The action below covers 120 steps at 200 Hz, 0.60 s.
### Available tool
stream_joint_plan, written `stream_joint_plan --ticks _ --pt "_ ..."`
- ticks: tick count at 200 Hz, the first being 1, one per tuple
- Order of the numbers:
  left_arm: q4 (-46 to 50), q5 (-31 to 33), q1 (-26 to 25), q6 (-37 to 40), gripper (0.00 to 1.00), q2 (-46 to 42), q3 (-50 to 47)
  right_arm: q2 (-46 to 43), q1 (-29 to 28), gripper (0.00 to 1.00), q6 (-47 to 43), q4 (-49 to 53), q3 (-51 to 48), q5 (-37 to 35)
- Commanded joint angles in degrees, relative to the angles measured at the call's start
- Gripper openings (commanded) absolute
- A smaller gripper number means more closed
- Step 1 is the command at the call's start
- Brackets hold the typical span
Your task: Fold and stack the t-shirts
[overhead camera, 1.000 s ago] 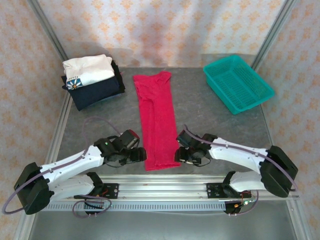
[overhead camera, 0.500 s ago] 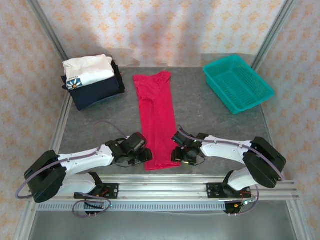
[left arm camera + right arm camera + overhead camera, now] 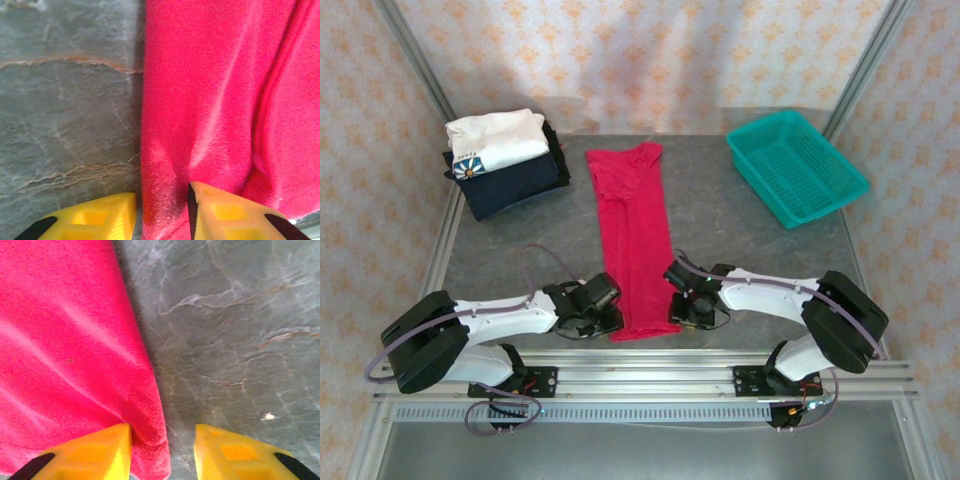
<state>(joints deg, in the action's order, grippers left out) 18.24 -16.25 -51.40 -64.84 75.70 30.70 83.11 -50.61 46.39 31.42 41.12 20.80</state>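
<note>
The grey stone-patterned table [image 3: 740, 240] is carrying all items under inspection.

The red t-shirt [image 3: 635, 240] is lying at the centre of the table as a long narrow strip. Its collar end is pointing to the far side and its hem end is reaching the near edge between the two arms.

The teal mesh basket [image 3: 755, 180] is sitting at the far right, well apart from the red shirt.

At the far left, the white t-shirt [image 3: 500, 135] with the blue round emblem is resting folded on top of the dark navy t-shirt [image 3: 510, 185].

The left arm [image 3: 490, 318] and the right arm [image 3: 770, 295] are lying low and reaching inward toward the hem end.

The left gripper [image 3: 610, 318] is sitting at the near left corner of the red shirt. In the left wrist view its yellow fingers [image 3: 100, 220] are standing apart and straddling the shirt's left edge, one on bare table and the other on the cloth. The cloth is puckering between them.

The right gripper [image 3: 677, 312] is sitting at the near right corner. In the right wrist view its yellow fingers [image 3: 95, 452] are also standing apart. One is touching the cloth, the other is on bare table, and the shirt's right edge and a strip of table are showing in the gap.
</note>
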Motion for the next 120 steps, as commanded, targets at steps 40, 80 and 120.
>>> stream_joint_plan --ticks 40,80,120 --pt "-3.92 1.07 -1.89 -0.79 0.10 5.84 5.22 0.22 -0.65 0.04 1.58 -7.08 1.09 2.50" --pt "2.33 3.87 -2.04 -1.13 0.00 -1.28 2.82 -3.48 -0.66 0.00 1.97 -4.82 0.30 1.91" --pt "8.52 7.17 -2.46 -2.39 0.00 -11.09 0.53 -6.00 -0.72 0.00 2.04 -1.46 -0.13 1.89"
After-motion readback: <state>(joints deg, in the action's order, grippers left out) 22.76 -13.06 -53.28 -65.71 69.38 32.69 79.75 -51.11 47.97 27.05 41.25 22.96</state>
